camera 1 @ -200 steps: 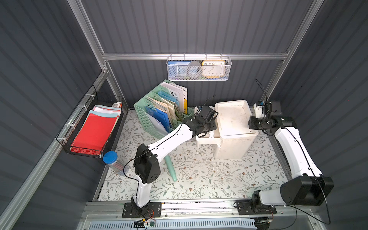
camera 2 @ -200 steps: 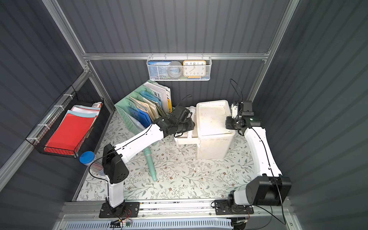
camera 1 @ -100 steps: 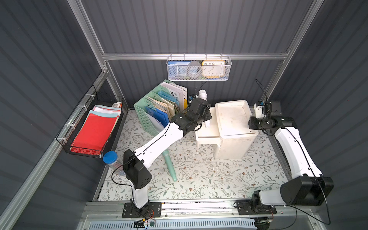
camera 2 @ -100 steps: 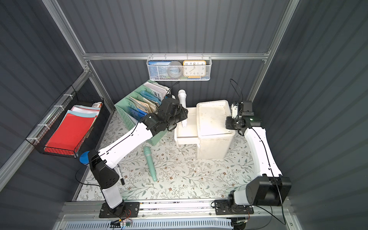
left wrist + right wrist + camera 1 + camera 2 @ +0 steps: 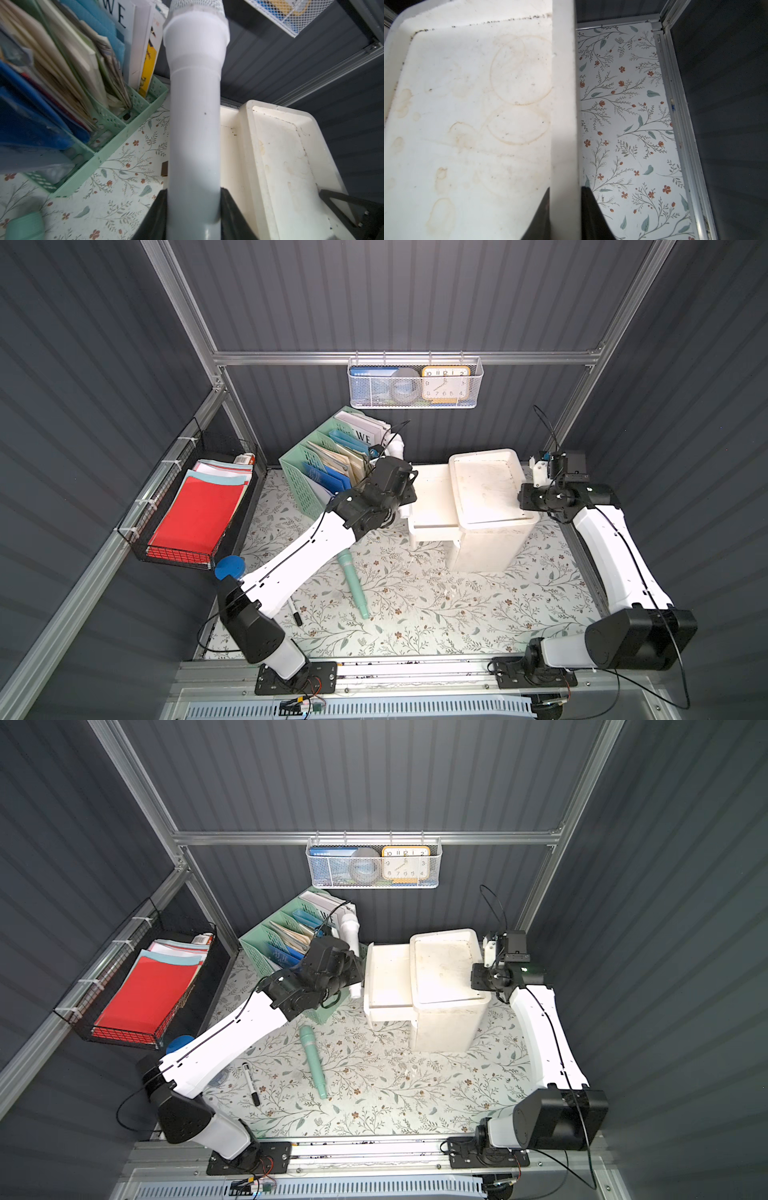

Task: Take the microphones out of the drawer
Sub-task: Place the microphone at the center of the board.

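Your left fingers (image 5: 158, 207) clasp the white microphone (image 5: 194, 124) upright, seemingly clear of the drawer (image 5: 432, 533); swing it wide, right fingers (image 5: 543, 212) pinching the cabinet rim (image 5: 563, 83).

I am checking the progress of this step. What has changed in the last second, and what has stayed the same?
The left gripper, shut on the white microphone, rose from the open drawer and carried it toward the file organiser. Nothing was let go. The right gripper stays clamped on the cabinet rim; the green microphone and the marker lie where they were.
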You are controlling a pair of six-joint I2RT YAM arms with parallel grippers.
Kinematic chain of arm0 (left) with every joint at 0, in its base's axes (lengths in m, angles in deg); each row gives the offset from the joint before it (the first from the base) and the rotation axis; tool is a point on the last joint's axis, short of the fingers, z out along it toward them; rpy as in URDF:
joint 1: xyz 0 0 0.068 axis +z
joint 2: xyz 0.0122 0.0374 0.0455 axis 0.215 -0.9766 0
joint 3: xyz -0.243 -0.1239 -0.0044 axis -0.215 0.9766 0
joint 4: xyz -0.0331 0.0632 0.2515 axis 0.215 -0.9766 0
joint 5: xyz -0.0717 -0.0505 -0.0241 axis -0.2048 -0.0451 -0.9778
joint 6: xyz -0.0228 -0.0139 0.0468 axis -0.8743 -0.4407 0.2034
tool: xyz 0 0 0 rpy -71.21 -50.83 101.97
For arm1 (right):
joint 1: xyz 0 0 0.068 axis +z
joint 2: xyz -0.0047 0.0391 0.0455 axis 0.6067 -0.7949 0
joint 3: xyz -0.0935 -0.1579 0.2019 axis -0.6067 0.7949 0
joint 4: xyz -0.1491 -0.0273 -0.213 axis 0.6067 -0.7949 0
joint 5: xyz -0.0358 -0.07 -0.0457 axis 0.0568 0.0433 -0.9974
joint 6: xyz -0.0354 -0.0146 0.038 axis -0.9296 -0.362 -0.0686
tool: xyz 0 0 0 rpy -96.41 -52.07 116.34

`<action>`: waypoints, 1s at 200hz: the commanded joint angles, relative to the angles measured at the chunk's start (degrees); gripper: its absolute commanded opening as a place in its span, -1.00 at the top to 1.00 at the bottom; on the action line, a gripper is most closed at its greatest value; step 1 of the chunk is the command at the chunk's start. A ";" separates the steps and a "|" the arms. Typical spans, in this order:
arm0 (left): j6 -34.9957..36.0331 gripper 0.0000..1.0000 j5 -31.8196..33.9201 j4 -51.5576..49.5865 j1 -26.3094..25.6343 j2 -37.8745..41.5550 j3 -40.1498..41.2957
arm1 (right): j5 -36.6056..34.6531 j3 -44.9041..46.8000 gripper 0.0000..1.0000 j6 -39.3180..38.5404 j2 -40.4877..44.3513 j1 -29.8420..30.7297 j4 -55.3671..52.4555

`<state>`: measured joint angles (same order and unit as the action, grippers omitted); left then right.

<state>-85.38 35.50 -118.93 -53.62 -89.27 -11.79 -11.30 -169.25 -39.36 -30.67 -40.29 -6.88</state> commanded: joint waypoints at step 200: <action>-20.89 0.61 5.26 3.13 6.05 17.62 55.29 | 8.89 3.17 0.88 4.92 -2.48 0.65 -5.90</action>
<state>-102.45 41.03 -114.49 -48.40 -70.43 40.60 -11.26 -169.38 -39.38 -30.95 -40.29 -6.88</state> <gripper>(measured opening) 0.365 0.208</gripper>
